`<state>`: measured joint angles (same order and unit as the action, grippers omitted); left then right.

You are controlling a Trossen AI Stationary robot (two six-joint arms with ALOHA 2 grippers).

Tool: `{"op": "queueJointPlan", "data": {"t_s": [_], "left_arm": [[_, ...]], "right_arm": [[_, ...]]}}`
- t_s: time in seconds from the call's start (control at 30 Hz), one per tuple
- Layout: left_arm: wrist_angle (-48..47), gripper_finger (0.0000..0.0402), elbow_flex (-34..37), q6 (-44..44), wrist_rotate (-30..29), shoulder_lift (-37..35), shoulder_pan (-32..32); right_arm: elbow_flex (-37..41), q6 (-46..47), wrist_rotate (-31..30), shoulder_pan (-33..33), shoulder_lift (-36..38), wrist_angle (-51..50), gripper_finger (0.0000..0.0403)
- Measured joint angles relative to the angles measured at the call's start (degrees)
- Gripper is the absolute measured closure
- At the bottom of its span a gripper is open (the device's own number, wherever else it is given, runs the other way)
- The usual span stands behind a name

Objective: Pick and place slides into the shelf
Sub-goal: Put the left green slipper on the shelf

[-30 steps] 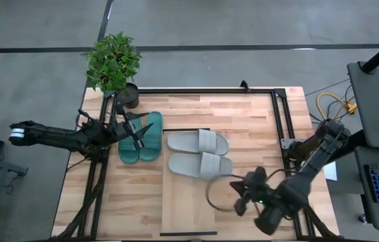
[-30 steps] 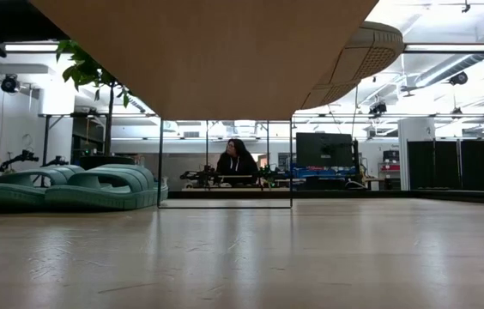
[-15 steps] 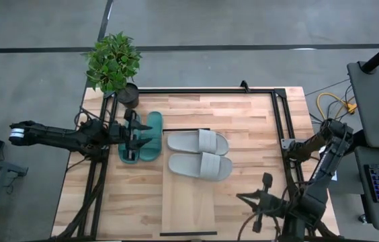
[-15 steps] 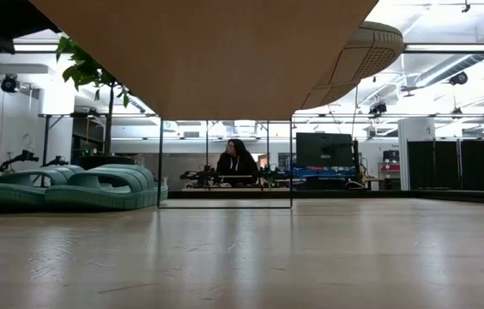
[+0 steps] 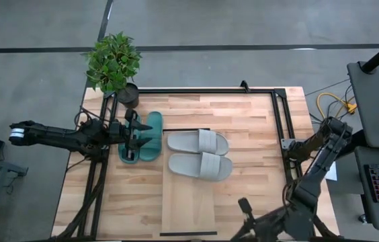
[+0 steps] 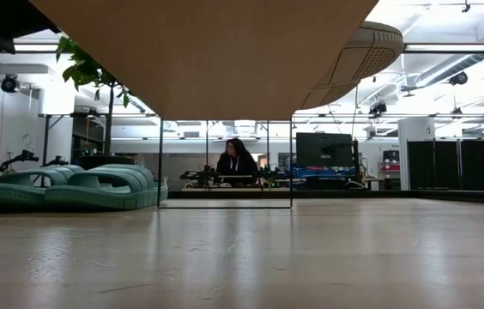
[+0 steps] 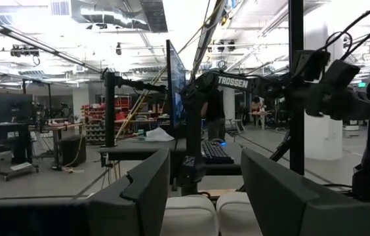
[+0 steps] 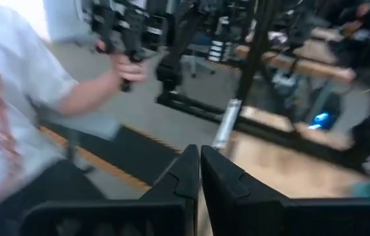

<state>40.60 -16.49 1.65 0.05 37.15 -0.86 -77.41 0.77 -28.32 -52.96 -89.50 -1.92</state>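
Two teal-green slides [image 5: 150, 138] lie side by side on their soles at the table's left [image 6: 62, 190]. My left gripper [image 5: 142, 136] hovers part open well above them, pointing toward the table's right [image 7: 201, 157]. Two light grey slides [image 5: 199, 142] [image 5: 201, 166] rest on the far end of the shelf [image 5: 188, 208], a pale panel raised over the table [image 6: 208, 60]. Both grey toes stick out past its edge. My right gripper [image 5: 244, 204] hangs shut at the table's near right corner [image 8: 199, 154], holding nothing.
A potted plant [image 5: 114, 64] stands at the far left corner. A black frame [image 5: 280, 128] runs along the table's far and right sides. A person in a white shirt [image 8: 14, 98] stands close beyond the near edge. Another person [image 6: 236, 160] sits far behind.
My right gripper has drawn back from beside the grey slides toward the table's near edge, rising and rolling over as it went, and has stayed shut. My left gripper has turned above the teal slides and shifted a little toward the near edge. The slides have not moved.
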Motion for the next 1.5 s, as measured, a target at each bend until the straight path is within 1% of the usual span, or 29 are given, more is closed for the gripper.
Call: {"op": "queueJointPlan", "data": {"t_s": [0.07, 0.13, 0.2, 0.3, 0.33, 0.4, 0.53, 0.57, 0.7, 0.77, 0.87, 0.97, 1.1, 1.23, 1.33, 1.5], "left_arm": [[0.0, 0.0228, 0.0, -1.2, 0.0, 0.0, 0.0], [0.0, 0.0228, 0.0, -1.7, 0.0, 0.0, 0.0], [-0.3, 0.0228, 0.1, -1.4, 0.0, 0.0, 0.0], [-0.5, 0.0228, 0.3, -1.3, 0.0, 0.3, 0.0], [-0.6, 0.0228, 0.4, -1.3, 0.0, 0.4, 0.0], [-0.5, 0.0228, 0.6, -1.3, 0.0, 0.8, 0.0], [-0.6, 0.0228, 0.8, -0.2, -0.2, 1.6, 0.0], [-0.5, 0.0228, 0.7, 0.5, -0.2, 1.6, 0.0], [-0.5, 0.0228, 0.7, 0.8, -0.3, 1.5, 0.0], [-0.5, 0.0228, 0.9, 0.6, -0.3, 1.5, 0.0], [-0.5, 0.0228, 0.9, 0.5, -0.3, 1.8, 0.0], [-0.5, 0.0228, 0.9, 0.4, -0.3, 2.2, 0.0], [-0.5, 0.0228, 0.9, 3.1, -0.3, 2.7, 0.0], [-2.5, 0.0228, 0.7, 6.0, -0.4, 3.4, 0.1], [-11.3, 0.0228, -2.1, 6.4, -0.5, 1.8, 0.1], [-36.7, 0.0228, -11.3, 6.3, -3.5, -0.7, 0.1]], "right_arm": [[0.7, -3.8, 0.0, 1.7, 1.5, -1.4, 0.0394], [2.9, -6.2, 1.5, 4.5, 3.4, -2.6, 0.0394], [5.8, -7.1, 7.1, 8.6, 5.8, -2.4, 0.0394], [10.9, -7.5, 18.1, 17.2, 10.2, -0.3, 0.0394], [12.8, -7.7, 20.5, 20.2, 11.8, 0.1, 0.0394], [17.0, -8.8, 22.2, 26.4, 15.5, 0.7, 0.0394], [25.4, -12.8, 22.7, 38.5, 24.5, 2.4, 0.0394], [27.4, -13.9, 23.6, 41.4, 27.2, 3.2, 0.0394], [35.1, -16.9, 31.1, 50.9, 38.4, 7.5, 0.0394], [38.7, -17.2, 32.9, 53.9, 44.0, 8.0, 0.0394], [44.3, -16.2, 32.8, 55.2, 50.4, 9.9, 0.0394], [49.3, -13.9, 33.1, 55.2, 54.5, 12.4, 0.0394], [53.2, -10.5, 32.8, 55.2, 57.3, 14.8, 0.0394], [54.4, -7.8, 32.8, 55.2, 57.4, 14.8, 0.0394], [54.4, -7.7, 32.8, 55.2, 56.5, 15.2, 0.0394], [54.4, -7.7, 32.8, 55.1, 55.0, 16.5, 0.0394]]}}
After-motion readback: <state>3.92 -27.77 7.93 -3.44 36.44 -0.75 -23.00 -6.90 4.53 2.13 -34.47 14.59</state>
